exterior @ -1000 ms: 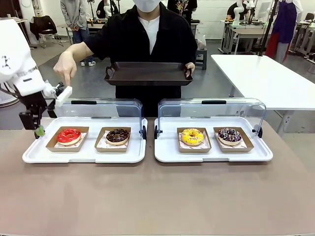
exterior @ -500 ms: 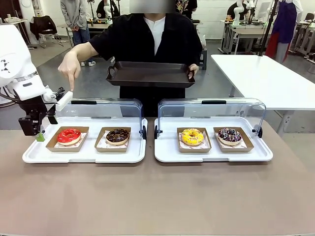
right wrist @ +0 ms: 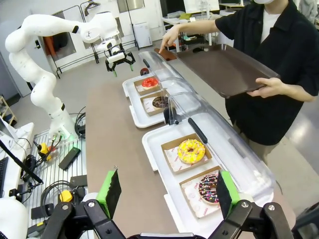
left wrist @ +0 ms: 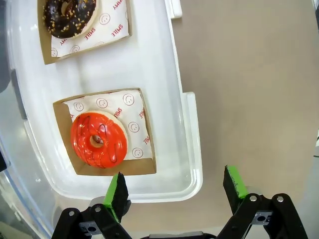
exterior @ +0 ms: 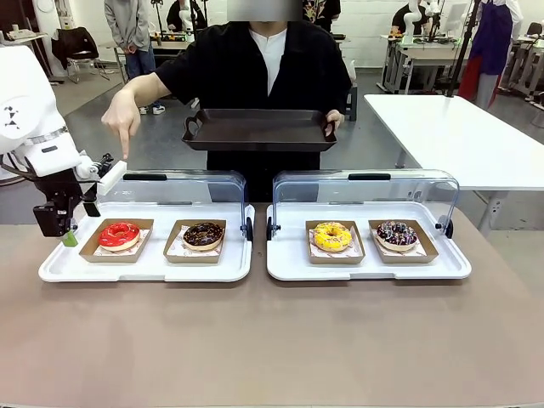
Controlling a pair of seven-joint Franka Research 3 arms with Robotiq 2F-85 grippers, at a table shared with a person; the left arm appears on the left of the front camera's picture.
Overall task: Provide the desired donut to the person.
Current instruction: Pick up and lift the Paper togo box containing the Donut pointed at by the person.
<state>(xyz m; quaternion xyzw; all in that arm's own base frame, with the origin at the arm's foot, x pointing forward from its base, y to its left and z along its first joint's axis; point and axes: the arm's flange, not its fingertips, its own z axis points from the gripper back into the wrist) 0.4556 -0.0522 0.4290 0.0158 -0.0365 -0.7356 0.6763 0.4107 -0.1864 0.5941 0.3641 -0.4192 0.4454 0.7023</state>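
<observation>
The person's pointing hand (exterior: 122,119) shifts slightly right and its finger dips lower, now more nearly above the red-glazed ring donut (exterior: 119,234). The left gripper (exterior: 75,223) sinks a little, left of that donut. The dark brown rectangular tray (exterior: 255,127), held beyond the donut, edges right.

The left tray (exterior: 153,270) and right tray (exterior: 365,272) are set side by side on the table (exterior: 272,340). The first donut (exterior: 119,235) and second donut (exterior: 203,235) are laid in the left tray, the third donut (exterior: 332,235) and fourth donut (exterior: 397,234) in the right. The left pincer (left wrist: 176,188) is held at the left tray's outer end. Beyond the trays the person (exterior: 255,68) is stood, a serving tray (exterior: 257,129) held in front.
</observation>
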